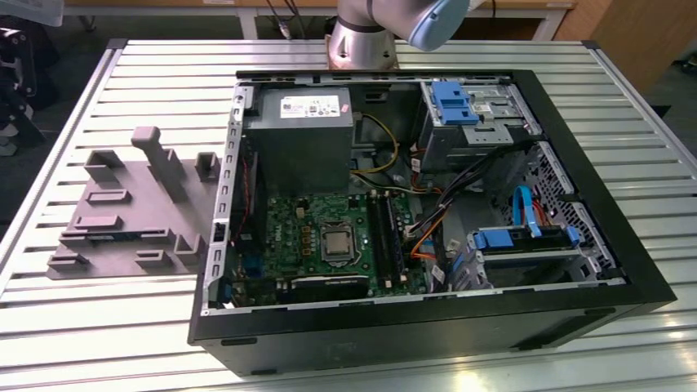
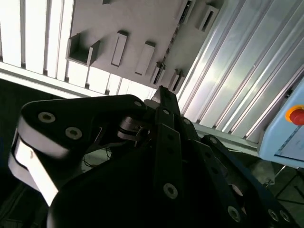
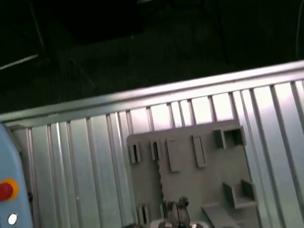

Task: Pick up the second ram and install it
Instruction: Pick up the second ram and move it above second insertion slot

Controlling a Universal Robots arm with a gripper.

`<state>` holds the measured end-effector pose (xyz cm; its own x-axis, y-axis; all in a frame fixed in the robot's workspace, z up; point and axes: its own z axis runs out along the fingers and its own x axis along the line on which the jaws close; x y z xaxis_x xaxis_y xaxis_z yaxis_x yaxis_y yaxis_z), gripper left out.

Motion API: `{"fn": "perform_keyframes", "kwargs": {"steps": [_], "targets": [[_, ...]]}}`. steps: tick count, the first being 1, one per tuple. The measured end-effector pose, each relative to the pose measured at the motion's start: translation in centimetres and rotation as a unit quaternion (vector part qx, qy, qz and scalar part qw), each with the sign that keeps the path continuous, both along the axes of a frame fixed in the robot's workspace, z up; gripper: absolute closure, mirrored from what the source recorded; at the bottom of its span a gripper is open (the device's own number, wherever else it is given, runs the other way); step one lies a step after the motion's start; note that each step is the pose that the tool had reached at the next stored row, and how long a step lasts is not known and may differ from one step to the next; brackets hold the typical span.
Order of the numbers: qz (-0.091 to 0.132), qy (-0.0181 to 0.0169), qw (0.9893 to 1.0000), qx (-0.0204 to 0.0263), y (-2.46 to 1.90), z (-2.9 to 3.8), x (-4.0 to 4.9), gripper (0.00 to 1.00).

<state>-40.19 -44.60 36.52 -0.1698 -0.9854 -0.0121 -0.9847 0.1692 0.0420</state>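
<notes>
A thin dark blue-green stick, which I take to be the second ram point(image 1: 108, 237), lies in a slot of the grey holder block point(image 1: 130, 212) on the table, on the exterior view's left of the open computer case point(image 1: 436, 204). My gripper point(image 2: 161, 91) hangs high above that holder block point(image 3: 190, 171), its black fingertips point(image 3: 174, 212) close together with nothing between them. The green motherboard point(image 1: 326, 237) lies inside the case, with its long black memory slots point(image 1: 387, 237) beside the processor socket.
The case stands on a slatted metal table point(image 1: 130, 73). Inside it are a power supply point(image 1: 299, 131), blue-tabbed drive bays point(image 1: 458, 102) and loose cables point(image 1: 436, 233). A tall post point(image 1: 162, 159) rises from the holder block. A pendant with a red button point(image 3: 5, 190) sits by the table edge.
</notes>
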Motion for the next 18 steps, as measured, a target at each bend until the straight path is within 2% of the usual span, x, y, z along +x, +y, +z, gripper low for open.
{"fn": "perform_keyframes", "kwargs": {"steps": [4,9,11,13,15,18], "targets": [[0.036,-0.0001,0.9993,0.0000,0.00,-0.40,0.00,0.89],[0.078,-0.0013,0.9970,-0.0001,-0.01,-0.83,0.00,0.89],[0.082,-0.0028,0.9967,-0.0002,-0.01,-0.88,0.00,0.89],[0.082,-0.0028,0.9967,-0.0002,-0.01,-0.89,0.00,0.89],[0.082,-0.0029,0.9966,-0.0002,-0.01,-0.89,0.00,0.77],[0.082,-0.0029,0.9966,-0.0002,-0.01,-0.91,0.00,0.71]]}}
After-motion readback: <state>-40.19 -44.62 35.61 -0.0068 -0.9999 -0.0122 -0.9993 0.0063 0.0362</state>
